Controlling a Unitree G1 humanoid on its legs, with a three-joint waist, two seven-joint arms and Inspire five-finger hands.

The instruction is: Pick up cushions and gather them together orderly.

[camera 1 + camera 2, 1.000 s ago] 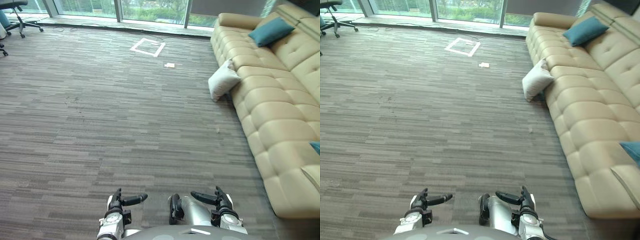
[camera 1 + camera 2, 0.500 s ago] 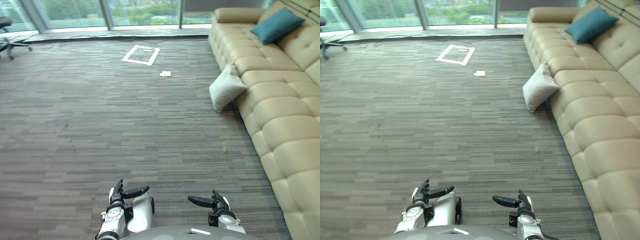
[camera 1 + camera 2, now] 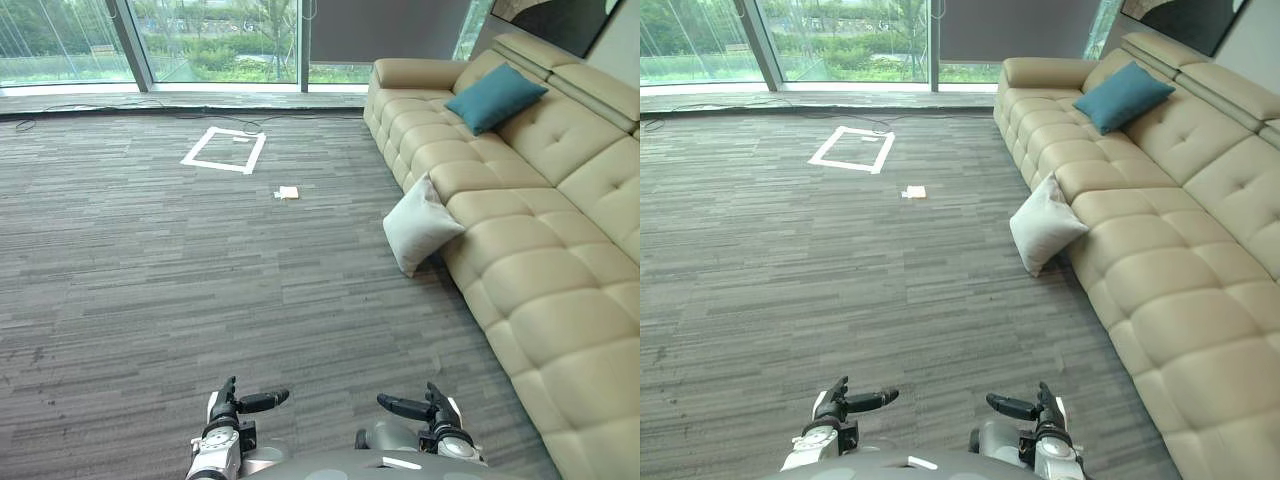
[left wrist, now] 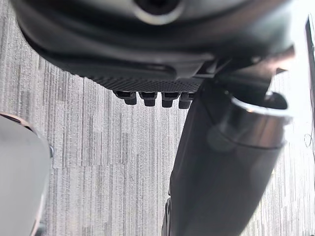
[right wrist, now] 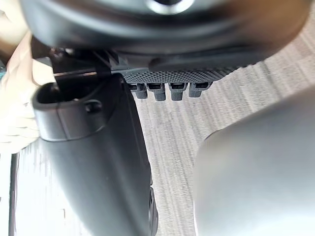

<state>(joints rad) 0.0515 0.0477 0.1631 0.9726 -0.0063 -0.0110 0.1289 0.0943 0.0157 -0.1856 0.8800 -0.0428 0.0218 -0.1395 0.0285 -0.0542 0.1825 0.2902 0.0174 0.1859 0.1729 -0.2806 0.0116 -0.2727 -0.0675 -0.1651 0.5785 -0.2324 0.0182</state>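
A white cushion [image 3: 420, 225] stands on the carpet, leaning against the front of the beige sofa [image 3: 545, 280]. A teal cushion [image 3: 495, 97] rests on the sofa's seat near its far end, against the backrest. My left hand [image 3: 238, 406] and right hand [image 3: 422, 410] hang low at the near edge of the view, far from both cushions. Both are open and hold nothing. In the left wrist view the fingers [image 4: 151, 98] point straight down at the carpet beside the thumb [image 4: 224, 167]. The right wrist view shows the same, with straight fingers [image 5: 170, 90].
A white tape square [image 3: 224, 150] marks the carpet at the far side, and a small white scrap [image 3: 289, 192] lies near it. Tall windows [image 3: 200, 40] close off the far end. The long sofa runs along the right.
The whole picture has shifted, so the camera has moved; the sofa's far end and the windows now show more fully. Both hands stay low and open.
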